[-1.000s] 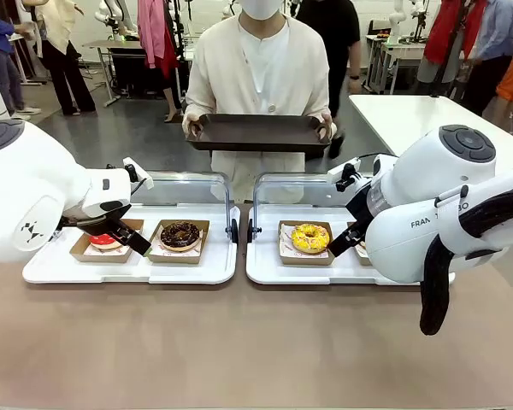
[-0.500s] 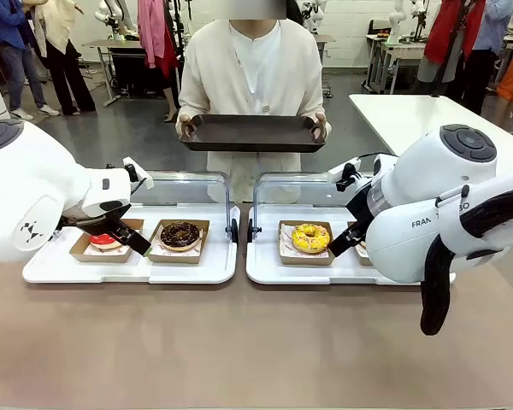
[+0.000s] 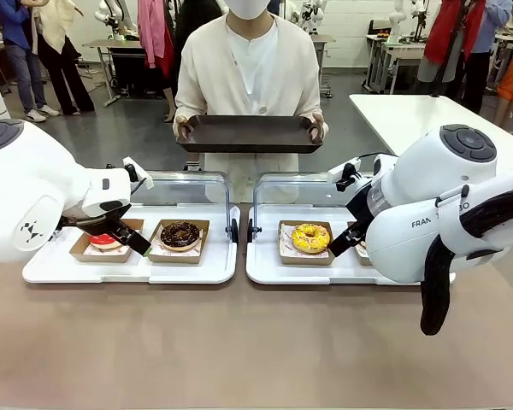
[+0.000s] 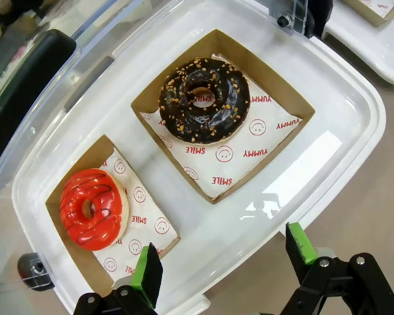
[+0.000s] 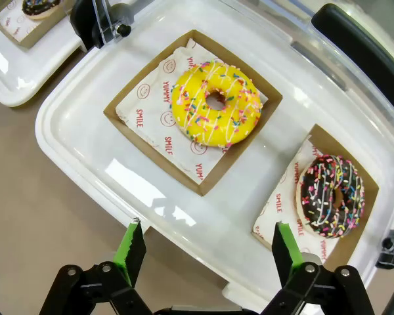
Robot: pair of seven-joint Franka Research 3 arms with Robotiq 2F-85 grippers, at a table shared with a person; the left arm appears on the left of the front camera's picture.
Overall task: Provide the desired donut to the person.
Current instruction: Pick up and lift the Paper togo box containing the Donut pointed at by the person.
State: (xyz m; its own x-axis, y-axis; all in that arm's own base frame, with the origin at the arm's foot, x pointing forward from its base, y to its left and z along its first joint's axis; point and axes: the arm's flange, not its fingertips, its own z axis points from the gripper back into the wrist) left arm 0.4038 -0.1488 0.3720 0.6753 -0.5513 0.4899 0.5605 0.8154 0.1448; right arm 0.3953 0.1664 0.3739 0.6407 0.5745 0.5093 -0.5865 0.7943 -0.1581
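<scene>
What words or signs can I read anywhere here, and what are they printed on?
"SMILE", "YUMMY" and smiley faces, red print: paper liner under the nut-topped chocolate donut.
"SMILE": liner under the red donut.
"SMILE", "YUMMY": liner under the yellow donut.
"SMILE": liner under the sprinkled chocolate donut.
"FRAN", rest unreadable: right arm's white shell.

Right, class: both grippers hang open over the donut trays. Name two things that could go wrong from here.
1. The person holds the dark serving tray with both hands, pointing at nothing, so the left gripper or right gripper could pick a wrong donut.
2. The raised clear lids stand between the donut boxes and that tray; a carried donut might clip one.
</scene>
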